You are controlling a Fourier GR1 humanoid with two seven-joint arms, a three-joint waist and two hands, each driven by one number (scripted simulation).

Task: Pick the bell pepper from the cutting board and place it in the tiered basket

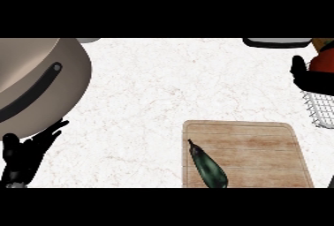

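At the frame's right edge the right hand (309, 82) is curled round the red bell pepper (324, 62), just by the wire tiered basket (320, 111) — the placing step, I judge. Next: lower it in and uncurl. The left hand (23, 154) rests with fingers spread, lower left.

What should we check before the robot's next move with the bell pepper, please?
1. Bell pepper off the cutting board: ok.
2. Right hand curled round the pepper: ok.
3. Pepper next to the wire basket at the view's right edge: ok.
4. Pepper low enough to release into the basket: cannot tell, since the edge of the view cuts both off.
5. Left hand resting open at lower left, out of the way: ok.
6. Dark green vegetable lying on the board, apart from both hands: ok.
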